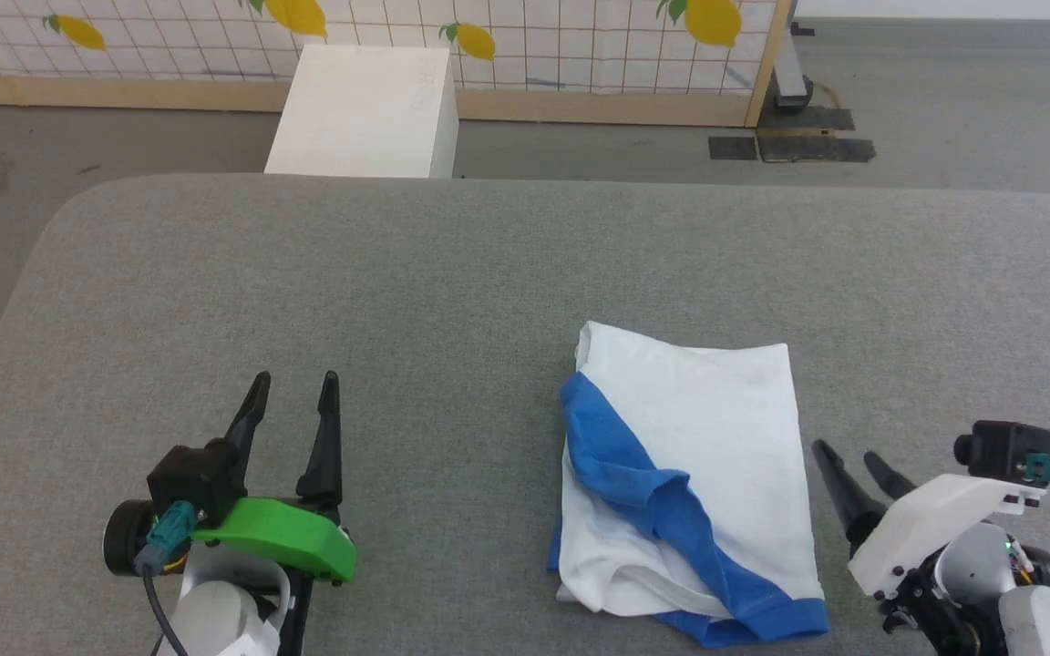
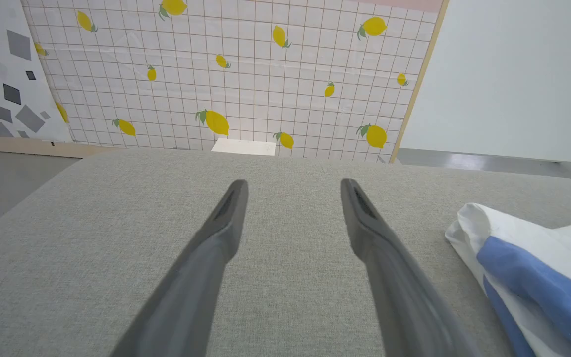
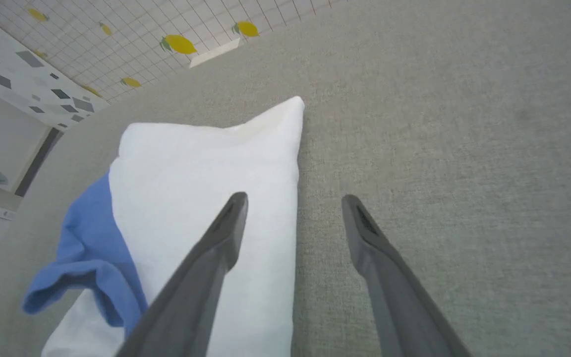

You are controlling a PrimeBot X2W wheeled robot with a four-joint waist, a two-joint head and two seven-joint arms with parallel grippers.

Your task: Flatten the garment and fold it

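I find the garment (image 1: 707, 428), a folded white cloth shirt with a bright blue sleeve draped diagonally across it, lying right of centre on the grey fabric-covered tabletop (image 1: 452, 273). Its right edge runs straight. Broad bare surface lies to its left and beyond it. My left gripper (image 1: 295, 381) stands wide and empty, well apart from it. My right gripper (image 1: 845, 452) — also wide, holding nothing — sits just beside that right edge. The tabletop's near edge is cut off, and I cannot make out the layers under the fold.

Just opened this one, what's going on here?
A white and blue garment lies folded on the grey table, a blue sleeve draped across it. Neither gripper holds it: the right gripper is open beside its right edge, the left gripper open over bare table to its left.
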